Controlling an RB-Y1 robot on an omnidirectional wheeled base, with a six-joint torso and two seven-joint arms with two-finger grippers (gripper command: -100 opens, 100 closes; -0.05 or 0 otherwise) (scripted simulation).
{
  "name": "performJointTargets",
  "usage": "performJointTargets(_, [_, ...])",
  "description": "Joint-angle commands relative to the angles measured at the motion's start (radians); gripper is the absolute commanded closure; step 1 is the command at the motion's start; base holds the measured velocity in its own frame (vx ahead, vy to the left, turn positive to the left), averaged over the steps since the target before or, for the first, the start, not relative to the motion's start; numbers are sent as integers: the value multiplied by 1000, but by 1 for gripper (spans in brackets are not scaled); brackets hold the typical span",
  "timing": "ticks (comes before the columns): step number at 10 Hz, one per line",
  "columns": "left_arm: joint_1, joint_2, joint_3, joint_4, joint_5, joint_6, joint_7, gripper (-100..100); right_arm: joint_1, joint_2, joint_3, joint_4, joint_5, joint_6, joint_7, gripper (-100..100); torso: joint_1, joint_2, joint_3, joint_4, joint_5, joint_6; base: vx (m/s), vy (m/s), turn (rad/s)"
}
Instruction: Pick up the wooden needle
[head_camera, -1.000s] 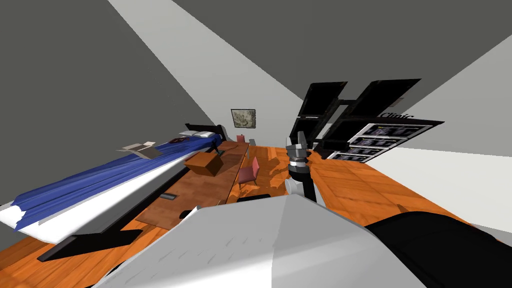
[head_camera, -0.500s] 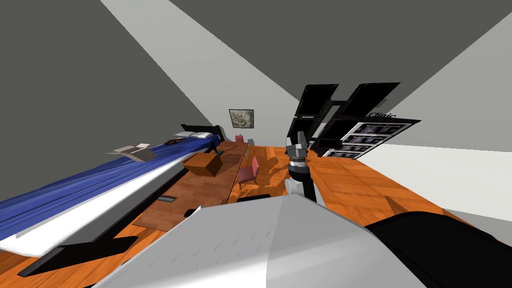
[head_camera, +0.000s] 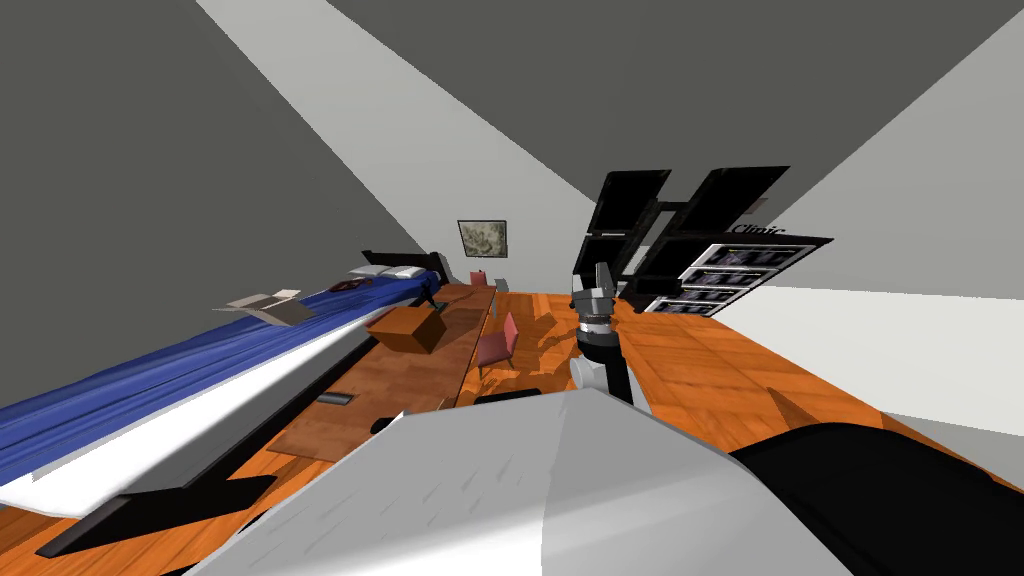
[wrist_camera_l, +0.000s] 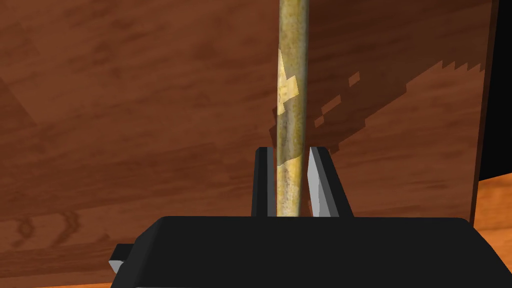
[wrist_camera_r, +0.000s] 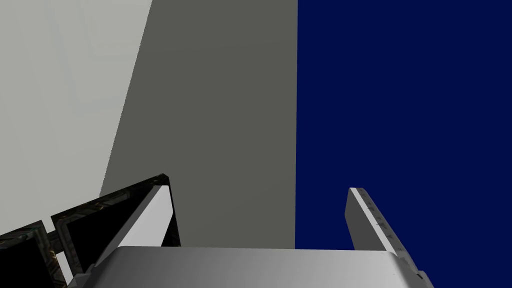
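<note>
The left gripper (wrist_camera_l: 290, 152) is clamped on the wooden needle (wrist_camera_l: 292, 75), a yellowish mottled rod pressed between both fingers and running straight out past their tips. Behind it lies the brown wooden top of the table (wrist_camera_l: 125, 100), with the needle's shadow falling beside it, near one edge of the table; orange floor (wrist_camera_l: 492, 210) shows past that edge. The right gripper (wrist_camera_r: 256, 189) is raised beside the black monitors, fingers apart. A brown box (head_camera: 407, 327) sits farther along the table.
</note>
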Motion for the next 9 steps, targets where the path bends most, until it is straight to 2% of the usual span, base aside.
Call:
performJointTargets(1, [0,0,0,0,0,0,0,100,0,0,0,0,0,0,0,0,0,0,0,0,0,0,0,0,0])
performJointTargets(2, [0,0,0,0,0,0,0,100,0,0,0,0,0,0,0,0,0,0,0,0,0,0,0,0,0])
performJointTargets(3, [0,0,0,0,0,0,0,0,0,0,0,0,0,0,0,0,0,0,0,0,0,0,0,0,0])
performJointTargets(4, [17,11,1,-31,12,24,-26,100,0,0,0,0,0,0,0,0,0,0,0,0,0,0,40,-30,157])
performJointTargets(5, [17,11,1,-31,12,24,-26,100,0,0,0,0,0,0,0,0,-1,-2,-1,0,-1,-1,46,-48,103])
performJointTargets(8, [37,34,4,-73,42,69,-81,100,0,0,0,0,0,0,0,0,-4,-3,-2,-1,-1,0,40,-62,90])
performJointTargets(9, [37,34,4,-73,42,69,-81,100,0,0,0,0,0,0,0,0,-4,-3,-2,-1,-1,0,36,-50,38])
